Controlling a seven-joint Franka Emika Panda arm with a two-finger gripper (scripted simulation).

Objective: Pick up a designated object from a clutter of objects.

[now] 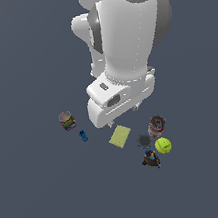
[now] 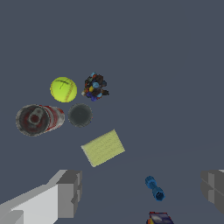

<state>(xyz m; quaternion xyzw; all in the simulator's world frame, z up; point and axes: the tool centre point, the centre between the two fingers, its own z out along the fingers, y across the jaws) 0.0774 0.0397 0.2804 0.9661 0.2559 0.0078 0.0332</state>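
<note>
The designated object (image 1: 151, 159) is a small dark lump with blue, orange and black patches, lying just beside the yellow tennis ball (image 1: 163, 145). In the wrist view it (image 2: 95, 86) lies next to the ball (image 2: 63, 89). My gripper (image 2: 142, 192) is open and empty, high above the floor, with grey fingers (image 2: 70, 192) wide apart. It hovers over the area between the yellow-green pad (image 2: 103, 147) and the tiny blue piece (image 2: 154, 188), away from the designated object. In the exterior view the white hand (image 1: 121, 96) hides most of the fingers.
A red-white can (image 1: 157, 125) stands upright by a grey disc (image 1: 144, 140). The yellow-green pad (image 1: 120, 136) is in the middle. The tiny blue piece (image 1: 83, 135) and the rainbow-striped can (image 1: 67, 121) are at the exterior view's left.
</note>
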